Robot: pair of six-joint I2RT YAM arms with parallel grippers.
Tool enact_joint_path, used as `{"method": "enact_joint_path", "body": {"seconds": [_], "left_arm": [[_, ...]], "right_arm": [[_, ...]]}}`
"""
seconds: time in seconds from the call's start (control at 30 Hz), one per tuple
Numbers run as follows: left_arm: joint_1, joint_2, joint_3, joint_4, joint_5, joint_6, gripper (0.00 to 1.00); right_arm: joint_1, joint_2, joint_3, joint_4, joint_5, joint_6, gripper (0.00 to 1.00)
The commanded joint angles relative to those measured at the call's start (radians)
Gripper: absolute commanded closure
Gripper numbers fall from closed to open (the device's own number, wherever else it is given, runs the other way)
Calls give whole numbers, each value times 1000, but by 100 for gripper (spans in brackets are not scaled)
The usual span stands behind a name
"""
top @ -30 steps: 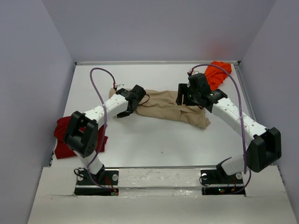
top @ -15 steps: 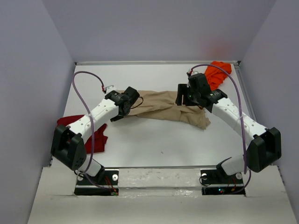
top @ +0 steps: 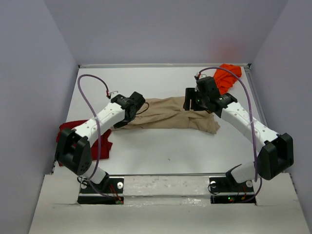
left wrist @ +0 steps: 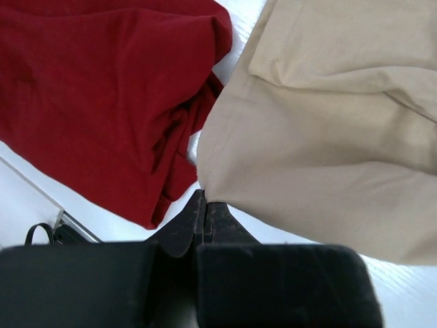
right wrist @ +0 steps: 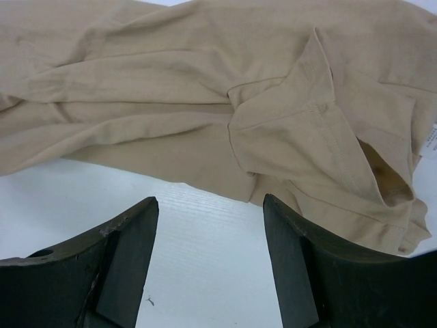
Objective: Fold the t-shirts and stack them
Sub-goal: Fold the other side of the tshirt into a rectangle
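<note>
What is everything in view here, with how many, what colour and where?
tan t-shirt: 1, beige, lying across the middle
dark red t-shirt: 1, dark red, bunched at the left edge
orange t-shirt: 1, bright orange, far right corner
table: 1, white, under everything
arms: 2, white and black, near edge
cables: 2, purple, one per arm
left gripper: 1, black, shut on the tan t-shirt's left corner
right gripper: 1, black, open over the tan t-shirt's right end

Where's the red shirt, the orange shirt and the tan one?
red shirt (left wrist: pixel 102 89), left wrist view, crumpled at the left.
orange shirt (top: pixel 226 78), top view, bunched in the far right corner.
tan shirt (right wrist: pixel 205 89), right wrist view, wrinkled body.
</note>
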Motion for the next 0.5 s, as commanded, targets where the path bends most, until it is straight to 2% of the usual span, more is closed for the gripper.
{"method": "enact_joint_path", "body": {"seconds": [0.0, 0.13, 0.2, 0.47], "left_arm": [[47, 100, 43, 104, 9, 123, 100], [113, 188, 55, 175, 9, 176, 100], [181, 237, 67, 214, 33, 226, 100], [308, 280, 84, 287, 60, 319, 100]], "right_arm": [[-2, -54, -15, 14, 7, -8, 32], [-2, -71, -25, 14, 16, -5, 32], [-2, -68, -26, 13, 16, -5, 32], [-2, -45, -15, 5, 16, -5, 32]]}}
